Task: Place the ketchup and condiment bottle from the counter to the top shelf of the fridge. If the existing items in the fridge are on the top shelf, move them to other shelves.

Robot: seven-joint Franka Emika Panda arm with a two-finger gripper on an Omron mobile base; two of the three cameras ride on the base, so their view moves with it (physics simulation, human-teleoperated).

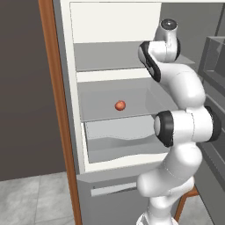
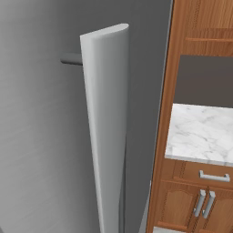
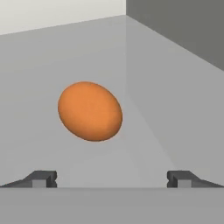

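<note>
The fridge (image 1: 66,88) stands open. My arm reaches in at the height of its top shelf (image 1: 105,57). In the hand view an orange fruit (image 3: 90,111) rests on a grey shelf plate (image 3: 175,113), a short way ahead of my gripper (image 3: 112,178) and a little left of its centre line. The gripper is open, its fingertips (image 3: 43,178) spread wide with nothing between them. A pinkish-red fruit (image 1: 120,105) lies on the shelf below. A stretch of the counter (image 2: 200,132) is in the right base view. The ketchup and condiment bottle are out of view.
The fridge's side wall (image 3: 183,30) rises close on the right of the orange fruit. A grey drawer (image 1: 123,140) sits under the lower shelf. Door racks (image 1: 215,66) stand to the right of my arm. The door's long handle (image 2: 107,127) and wooden cabinets (image 2: 191,200) are in the right base view.
</note>
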